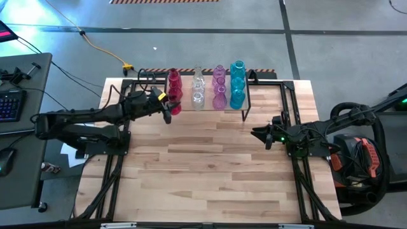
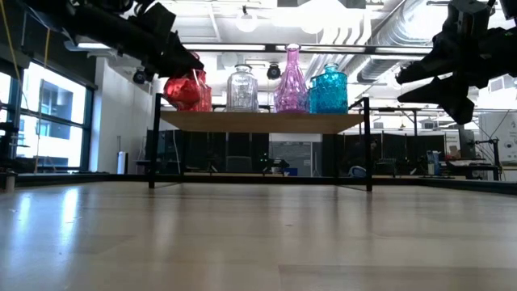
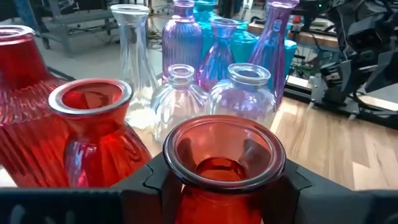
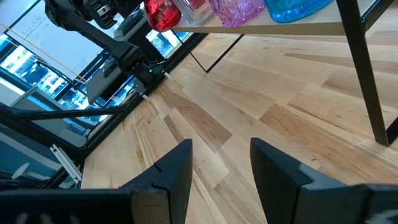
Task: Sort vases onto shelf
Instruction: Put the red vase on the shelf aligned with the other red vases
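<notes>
The shelf (image 2: pixel 266 121) stands at the table's far edge on black legs. On it the vases stand in rows by colour: red (image 1: pixel 173 81), clear (image 1: pixel 198 89), pink-purple (image 1: pixel 219 89) and teal (image 1: pixel 238 89). My left gripper (image 1: pixel 166 108) is at the shelf's near left corner, shut on a bulbous red vase (image 2: pixel 184 90), just in front of the other red ones (image 3: pixel 93 130). My right gripper (image 1: pixel 264 135) hovers open near the table's right side, in front of the shelf, with nothing between its fingers (image 4: pixel 180 168). My left gripper pinches the red vase at its neck (image 3: pixel 214 202), just under the flared rim, one finger (image 3: pixel 155 183) on each side. The fingers come nearly level from the table's left. The vase stays upright. I cannot tell whether its base rests on the shelf top or hangs just above it.
The shelf's black legs (image 2: pixel 153 145) (image 2: pixel 368 145) stand on the plank table (image 1: pixel 210 172), which shows bare wood in front of the shelf. A desk with a keyboard (image 1: pixel 11 105) lies off the table's left side.
</notes>
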{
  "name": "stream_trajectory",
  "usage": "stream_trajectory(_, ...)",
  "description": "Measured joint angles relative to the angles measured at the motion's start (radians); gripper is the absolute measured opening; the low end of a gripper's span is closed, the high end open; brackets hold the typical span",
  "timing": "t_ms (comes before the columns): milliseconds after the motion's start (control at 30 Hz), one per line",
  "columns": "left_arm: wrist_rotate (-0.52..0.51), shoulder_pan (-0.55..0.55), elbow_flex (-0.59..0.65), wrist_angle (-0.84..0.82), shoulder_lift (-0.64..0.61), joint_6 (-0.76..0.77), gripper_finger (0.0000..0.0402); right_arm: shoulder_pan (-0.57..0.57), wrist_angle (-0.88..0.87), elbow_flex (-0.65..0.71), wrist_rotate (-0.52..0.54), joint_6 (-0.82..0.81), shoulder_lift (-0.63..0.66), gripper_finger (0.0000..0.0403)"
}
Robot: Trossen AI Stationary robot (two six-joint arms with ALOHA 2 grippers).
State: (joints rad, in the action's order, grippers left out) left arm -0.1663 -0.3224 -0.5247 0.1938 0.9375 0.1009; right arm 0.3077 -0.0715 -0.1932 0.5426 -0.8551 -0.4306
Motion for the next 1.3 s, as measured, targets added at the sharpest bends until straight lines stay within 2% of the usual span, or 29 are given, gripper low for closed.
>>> stream_trajectory(667,0.030,-0.051,0.000,0.060,0.053,0.029,0.0153,0.000,0.000,0.000,0.000,0.000,0.000,0.0142)
stream_trajectory(1300,0.015,-0.057,0.000,0.060,0.053,0.019,0.0202,0.000,0.000,0.000,0.000,0.000,0.000,0.0142)
